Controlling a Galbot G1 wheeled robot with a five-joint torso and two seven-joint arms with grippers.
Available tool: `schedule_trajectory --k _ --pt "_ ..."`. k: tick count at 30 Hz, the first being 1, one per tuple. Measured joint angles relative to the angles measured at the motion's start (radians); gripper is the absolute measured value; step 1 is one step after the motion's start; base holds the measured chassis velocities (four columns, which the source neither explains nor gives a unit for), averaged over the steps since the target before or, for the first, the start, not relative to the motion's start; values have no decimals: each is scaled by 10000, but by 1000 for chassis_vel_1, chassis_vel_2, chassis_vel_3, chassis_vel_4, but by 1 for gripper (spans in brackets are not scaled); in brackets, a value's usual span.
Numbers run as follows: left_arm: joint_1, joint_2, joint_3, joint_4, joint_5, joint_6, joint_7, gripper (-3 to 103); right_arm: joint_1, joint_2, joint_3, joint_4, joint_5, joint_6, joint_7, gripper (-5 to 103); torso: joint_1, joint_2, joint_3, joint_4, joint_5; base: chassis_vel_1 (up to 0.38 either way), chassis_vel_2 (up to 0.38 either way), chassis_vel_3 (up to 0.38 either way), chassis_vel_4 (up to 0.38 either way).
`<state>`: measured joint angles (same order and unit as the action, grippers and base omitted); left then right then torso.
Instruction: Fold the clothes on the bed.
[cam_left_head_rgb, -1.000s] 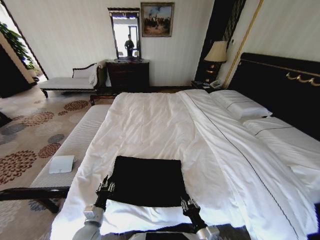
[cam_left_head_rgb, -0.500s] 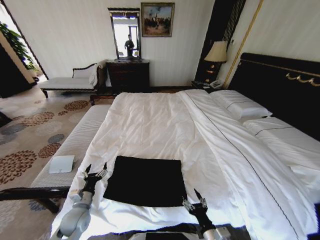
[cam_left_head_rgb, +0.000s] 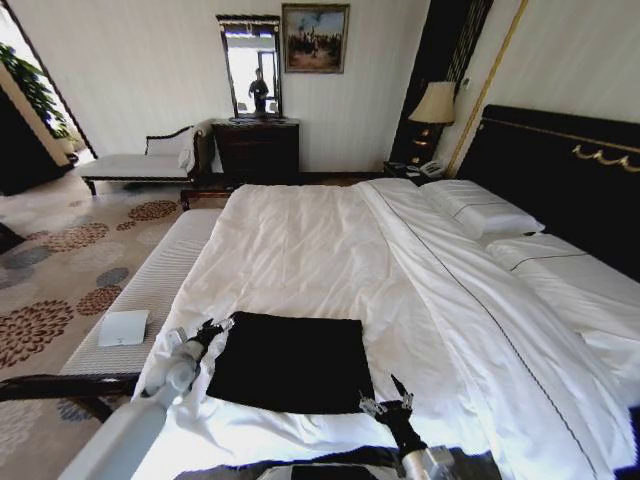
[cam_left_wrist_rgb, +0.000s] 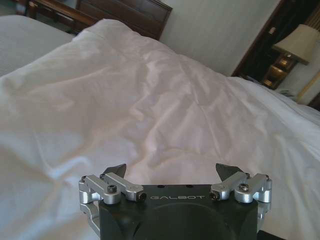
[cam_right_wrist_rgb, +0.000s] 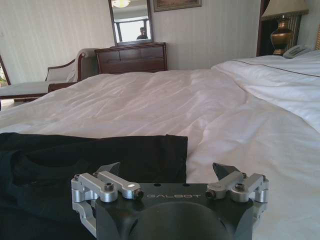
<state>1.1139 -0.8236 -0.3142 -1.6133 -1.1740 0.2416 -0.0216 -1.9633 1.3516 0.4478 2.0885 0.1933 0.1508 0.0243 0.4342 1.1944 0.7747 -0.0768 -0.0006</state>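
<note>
Both jaws gape empty: the left gripper (cam_left_head_rgb: 216, 328) has swung off beside the shirt (cam_left_head_rgb: 290, 361), the right gripper (cam_left_head_rgb: 388, 404) backing away. Released, the shirt lies folded on the bed (cam_left_head_rgb: 300, 250).

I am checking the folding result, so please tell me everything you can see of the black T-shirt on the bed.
The black T-shirt of soft cloth lies flat as a roughly rectangular folded shape on the white sheet of the bed, near its foot edge. No lettering is visible. In the right wrist view its layers show soft creases. The left gripper hovers open beside one corner; the right gripper is open at the near corner. Neither holds it.
</note>
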Motion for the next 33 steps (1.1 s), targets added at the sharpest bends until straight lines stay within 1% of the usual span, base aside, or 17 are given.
schedule_trajectory --k 1,3,4,5,7,8,9,12,13,16,18,19,21,26,33 --pt "0 0 0 0 0 0 0 100 0 0 0 0 0 0 0 100 0 0 0 0 0 0 0 0 0" --pt "-493 353 490 361 -701 291 515 100 -29 56 26 72 -60 -62 23 100 -1 0 0 1 -1 0 0 0 0" --pt "-687 400 707 528 -935 376 630 100 -52 75 41 100 -81 -78 33 100 -1 1 -1 1 -1 0 0 0 0" --pt "-687 400 707 528 -935 376 630 100 -52 75 41 100 -81 -78 33 100 -1 1 -1 1 -1 0 0 0 0" --pt "-1101 414 1192 933 -1437 728 770 100 -136 109 121 169 -108 -110 57 100 -1 0 -1 -1 -3 0 0 0 0" --pt "-1284 416 1381 1146 -1550 897 811 100 -174 111 163 193 -111 -117 65 100 -1 0 0 0 -4 0 0 0 0" --pt "-1284 416 1381 1146 -1550 897 811 100 -174 111 163 193 -111 -117 65 100 -1 0 0 0 -4 0 0 0 0" --pt "-1931 416 2011 2086 -1610 1236 1008 100 -266 102 311 260 -113 -137 82 100 0 0 -1 -1 -4 0 0 0 0" --pt "-1931 416 2011 2086 -1610 1236 1008 100 -266 102 311 260 -113 -137 82 100 0 0 -1 -1 -4 0 0 0 0" --pt "-2235 412 2360 2660 -1553 1296 1250 100 -346 126 445 341 -82 -144 93 100 0 0 -1 0 -2 0 0 0 0" --pt "-2262 376 2420 2755 -1479 1278 1317 100 -357 138 465 352 -73 -148 94 100 -1 0 -1 0 -1 0 0 0 0" --pt "-2266 331 2446 2792 -1397 1241 1358 103 -358 143 476 352 -68 -151 96 100 -1 0 -1 1 -1 0 0 0 0" --pt "-2242 210 2449 2770 -1262 1143 1398 100 -335 157 476 352 -61 -172 100 100 -1 0 -1 0 -1 0 0 0 0" --pt "-2187 153 2426 2543 -1027 948 1495 98 -273 185 420 352 -58 -236 104 100 -1 0 -1 0 0 0 0 0 0" --pt "-2294 168 2570 2460 -835 825 1549 97 -300 156 421 345 -33 -241 106 100 -1 0 -2 0 -1 0 0 0 0"
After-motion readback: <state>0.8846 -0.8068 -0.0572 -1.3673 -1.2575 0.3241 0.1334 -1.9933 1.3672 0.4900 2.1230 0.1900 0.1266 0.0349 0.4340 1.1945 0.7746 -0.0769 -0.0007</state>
